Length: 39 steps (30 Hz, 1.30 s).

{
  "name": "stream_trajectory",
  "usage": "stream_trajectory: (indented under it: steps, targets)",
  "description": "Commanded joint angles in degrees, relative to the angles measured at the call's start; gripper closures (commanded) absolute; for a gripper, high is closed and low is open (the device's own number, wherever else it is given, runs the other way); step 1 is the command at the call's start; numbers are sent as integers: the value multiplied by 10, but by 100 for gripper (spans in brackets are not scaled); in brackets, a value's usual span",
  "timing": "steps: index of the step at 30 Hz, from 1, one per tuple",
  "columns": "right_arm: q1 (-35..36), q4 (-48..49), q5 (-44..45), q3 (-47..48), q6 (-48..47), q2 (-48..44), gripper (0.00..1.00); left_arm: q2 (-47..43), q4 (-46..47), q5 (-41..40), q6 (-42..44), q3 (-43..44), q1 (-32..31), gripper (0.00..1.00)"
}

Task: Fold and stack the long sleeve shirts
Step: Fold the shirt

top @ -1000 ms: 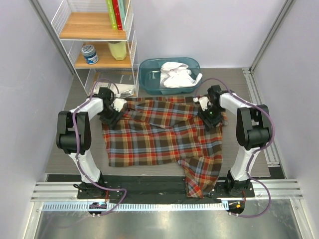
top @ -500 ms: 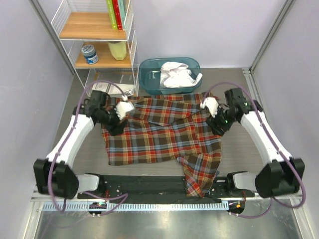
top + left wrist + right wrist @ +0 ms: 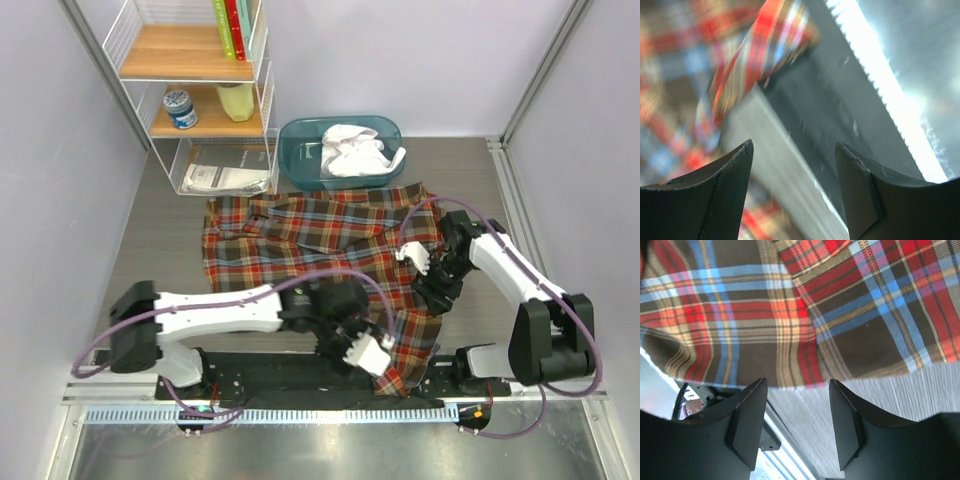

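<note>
Plaid shirt (image 3: 300, 235): spread flat on the bench (image 3: 160, 230), its far edge just before the teal basin (image 3: 292, 140). One sleeve hangs over the near edge. The far edge lies further back than a second ago.
White shirt (image 3: 352, 150): bunched in the basin, unmoved.
Left gripper (image 3: 365, 350): has left the shirt's far-left corner and swung low across to the near edge, beside the hanging sleeve.
Left fingers (image 3: 730, 190): spread apart, nothing between them.
Right gripper (image 3: 425, 275): has drawn back from the far-right corner and now hovers over the shirt's right edge.
Right fingers (image 3: 747, 425): released, parted above the cloth's hem.
</note>
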Motion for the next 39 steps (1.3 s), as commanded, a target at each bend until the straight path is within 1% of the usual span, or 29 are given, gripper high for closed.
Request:
stream_trajectory:
  steps: [1, 2, 5, 8, 12, 15, 20, 24, 28, 29, 31, 32, 34, 35, 37, 38, 39]
  targets:
    - [0, 33, -21, 19, 3, 42, 42, 89, 55, -26, 21, 95, -75, 32]
    - [0, 36, -24, 21, 4, 46, 42, 104, 55, -19, 22, 111, -92, 33]
    - [-1, 40, -29, 29, 5, 59, 43, 161, 60, -11, 33, 157, -109, 32]
    - [0, 42, -26, 37, 6, 75, 43, 211, 41, -1, 50, 201, -121, 33]
    - [0, 52, -23, 48, 23, 100, 43, 259, 17, 1, 67, 227, -133, 39]
    - [-1, 67, -8, 49, 41, 125, 46, 288, -4, -2, 75, 242, -135, 42]
    - [0, 117, 17, 36, 74, 163, 48, 319, 15, -19, 69, 242, -135, 42]
    - [-1, 136, 33, 38, 100, 196, 50, 334, 33, -23, 54, 239, -135, 41]
    - [0, 159, 58, 42, 122, 230, 50, 342, 25, -12, 52, 247, -135, 43]
    - [-1, 162, 65, 43, 128, 237, 51, 341, 21, -10, 53, 249, -135, 49]
    - [0, 169, 74, 49, 139, 255, 52, 326, 1, -3, 58, 249, -135, 58]
    - [0, 172, 82, 51, 143, 259, 52, 319, -5, -1, 67, 242, -135, 67]
    - [0, 178, 90, 57, 150, 273, 53, 285, -22, 9, 76, 232, -135, 74]
    - [0, 179, 98, 60, 156, 278, 53, 272, -30, 13, 82, 228, -135, 81]
    - [0, 181, 104, 67, 161, 288, 53, 248, -45, 19, 82, 221, -135, 87]
    - [0, 182, 109, 69, 163, 290, 53, 217, -43, 20, 81, 218, -133, 94]
    - [0, 182, 112, 70, 163, 291, 53, 202, -42, 27, 75, 206, -124, 98]
